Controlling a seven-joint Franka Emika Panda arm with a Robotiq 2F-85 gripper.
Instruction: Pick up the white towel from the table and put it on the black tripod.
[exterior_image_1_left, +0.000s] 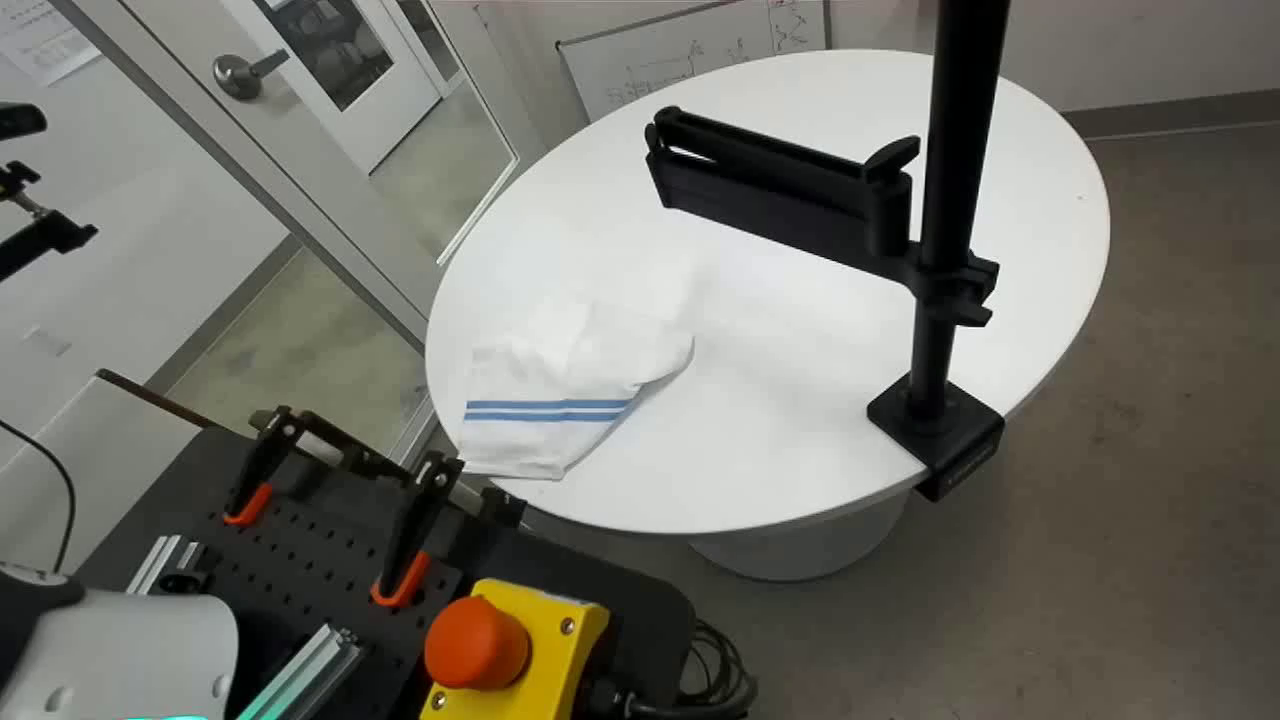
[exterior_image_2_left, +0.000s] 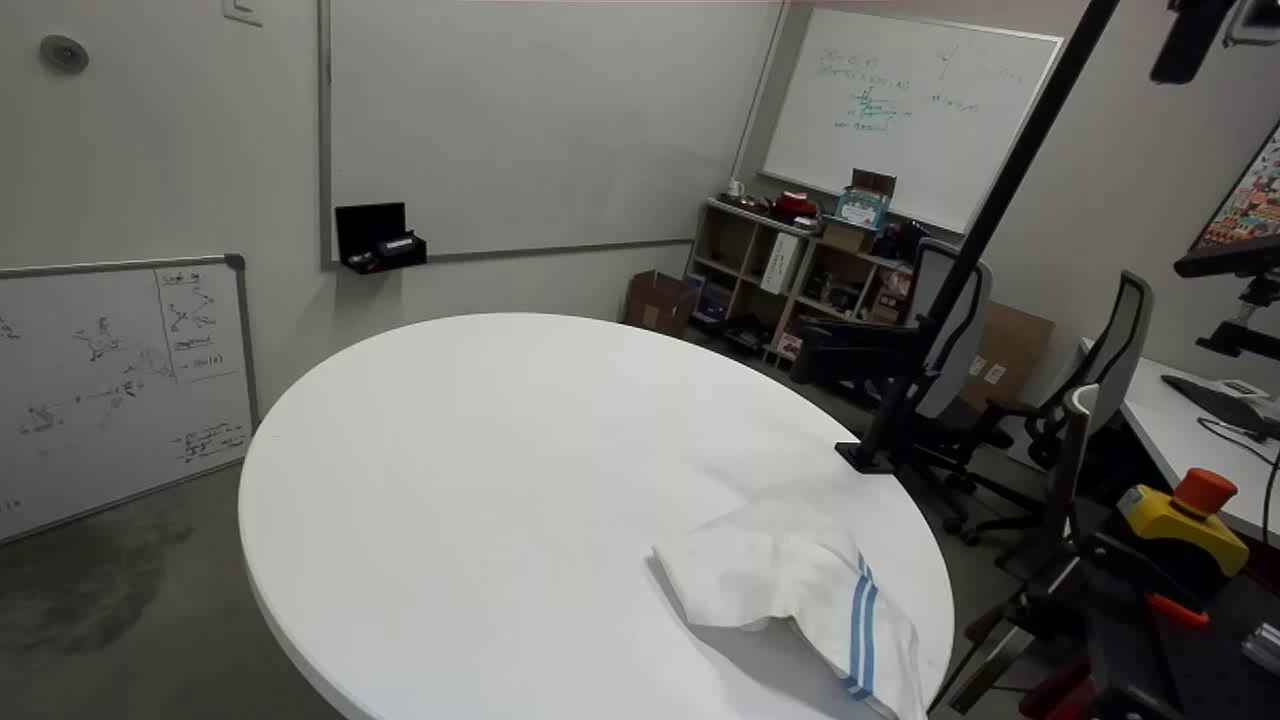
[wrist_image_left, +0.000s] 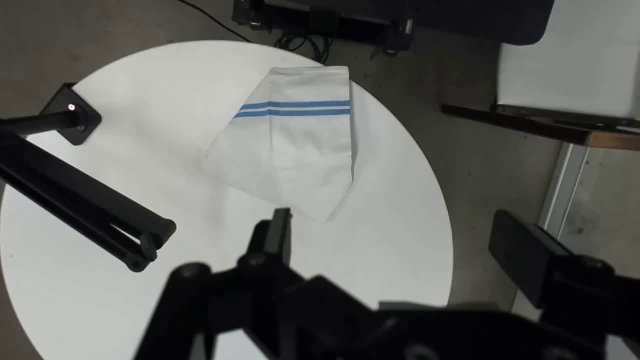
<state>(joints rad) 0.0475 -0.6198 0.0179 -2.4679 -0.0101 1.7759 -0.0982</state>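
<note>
in an exterior view, a black bench (exterior_image_1_left: 650, 620) carries two clamps (exterior_image_1_left: 410, 530) with orange tips and a yellow box (exterior_image_1_left: 565, 640) topped by a red button (exterior_image_1_left: 476, 642). the black tripod (exterior_image_1_left: 945, 225), a pole on a square base, stands at the rim of the round worktop (exterior_image_1_left: 780, 430), its side arm (exterior_image_1_left: 780, 190) jutting out above the surface. the white towel (exterior_image_1_left: 560, 380) lies rumpled on the worktop near the bench, apart from the base.

in an exterior view, office chairs (exterior_image_2_left: 1108, 335) and a shelf (exterior_image_2_left: 745, 213) appear behind the tripod, with a whiteboard (exterior_image_2_left: 915, 130) on the wall above. the towel has a fold raised over its own shadow.

in the wrist view, cables (wrist_image_left: 305, 45) lie on the floor (wrist_image_left: 475, 175) by the bench, and the side arm reaches in from the picture's left. the hand (wrist_image_left: 390, 220) comes in from the bottom, its fingers (wrist_image_left: 281, 235) spread wide, the gap looking onto worktop rim and floor. the towel lies below and beyond the fingertips, toward the bench, apart from the hand; its blue-striped end pokes past the rim.
</note>
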